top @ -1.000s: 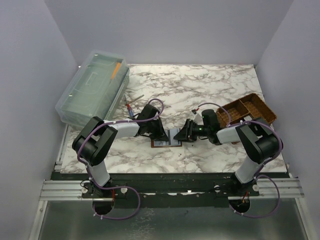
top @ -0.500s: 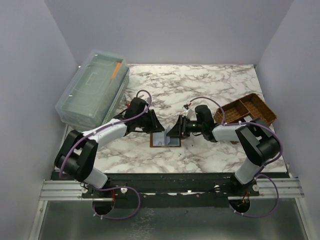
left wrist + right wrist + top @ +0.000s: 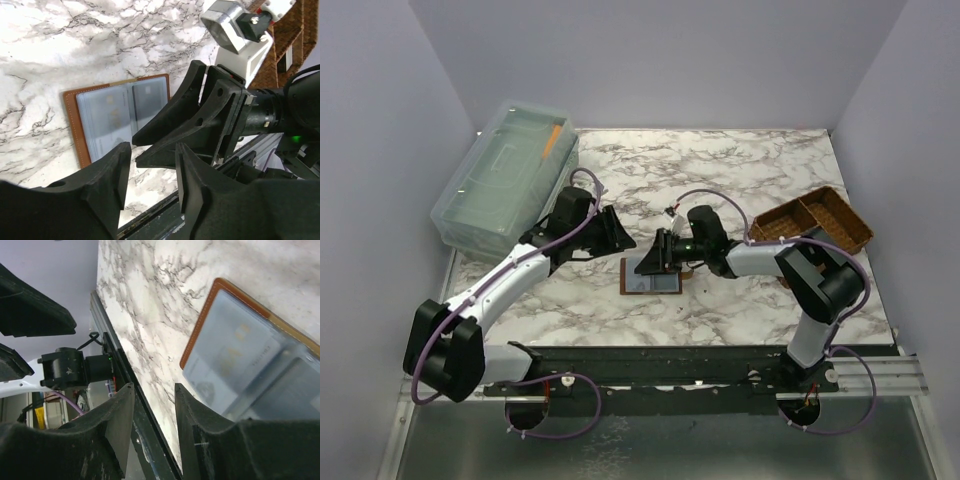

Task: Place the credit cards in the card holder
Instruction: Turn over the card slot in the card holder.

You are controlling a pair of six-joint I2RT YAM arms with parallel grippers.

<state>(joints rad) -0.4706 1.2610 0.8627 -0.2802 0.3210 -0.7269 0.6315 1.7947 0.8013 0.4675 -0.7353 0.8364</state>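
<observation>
Both the left claw point(image 3: 623, 243) and right claw point(image 3: 646, 264) hang released, empty. Tan-brown leather card holder point(image 3: 651, 281) lies open, centre-near on the marble tabletop point(image 3: 740, 180). The wrist views show grey-blue cards point(image 3: 107, 117) in its pockets, print unreadable.

The 2 arms angle inward, left gripper point(image 3: 618, 236) and right gripper point(image 3: 649, 263) facing, jaws parted.
</observation>
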